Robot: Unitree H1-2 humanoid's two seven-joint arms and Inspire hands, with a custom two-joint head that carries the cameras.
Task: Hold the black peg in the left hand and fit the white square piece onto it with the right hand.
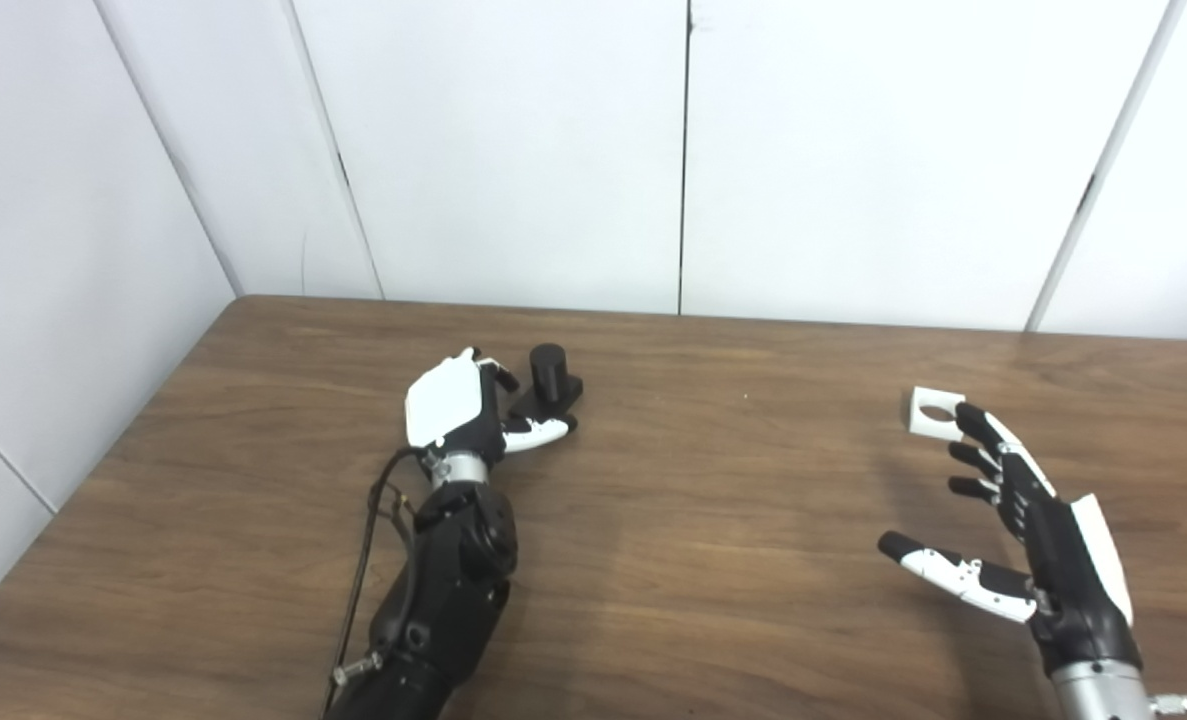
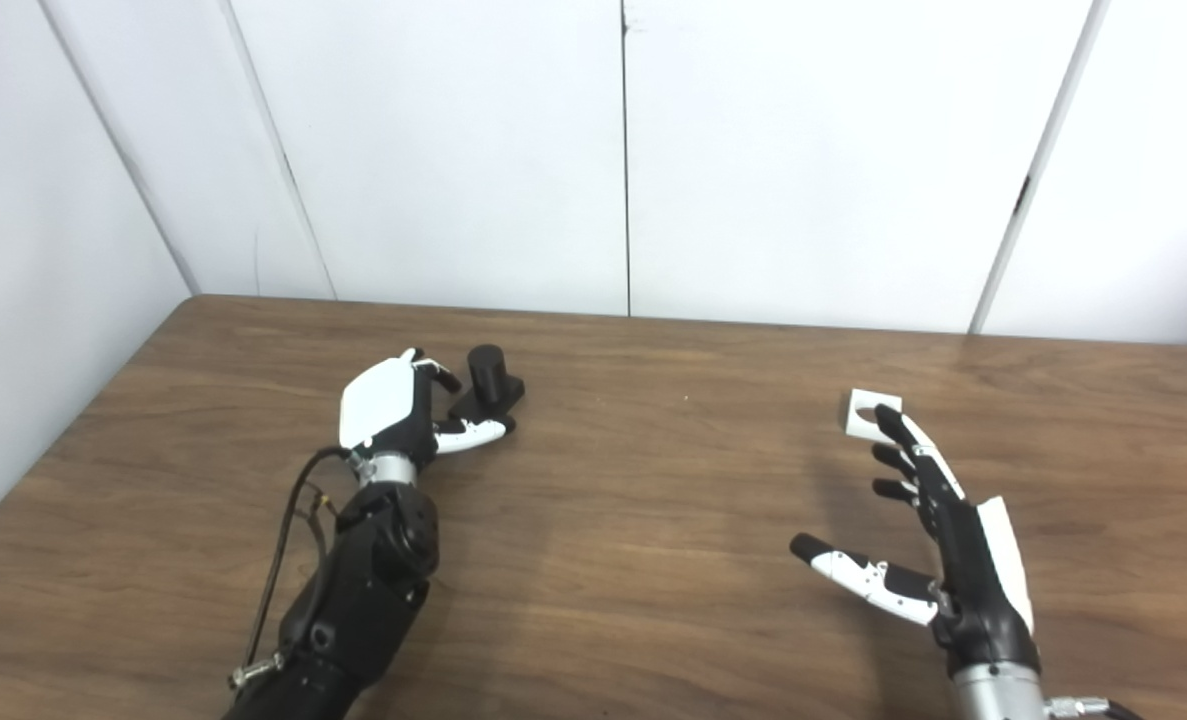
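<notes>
The black peg (image 1: pixel 551 382), a short cylinder on a square base, stands upright on the brown table (image 1: pixel 713 500) left of centre. My left hand (image 1: pixel 465 408) rests right beside its left side, thumb stretched under the base's near edge and fingers curled at it; I cannot see whether they grip it. At the right, the white square piece (image 1: pixel 931 410) with a round hole lies flat. My right hand (image 1: pixel 1013 535) hovers just in front of it, open, fingers spread, the top fingertip overlapping the piece's near corner.
White wall panels (image 1: pixel 513 150) close the table's far edge and left side. Bare wood lies between the two hands. A thin cable (image 1: pixel 368 560) loops along my left forearm.
</notes>
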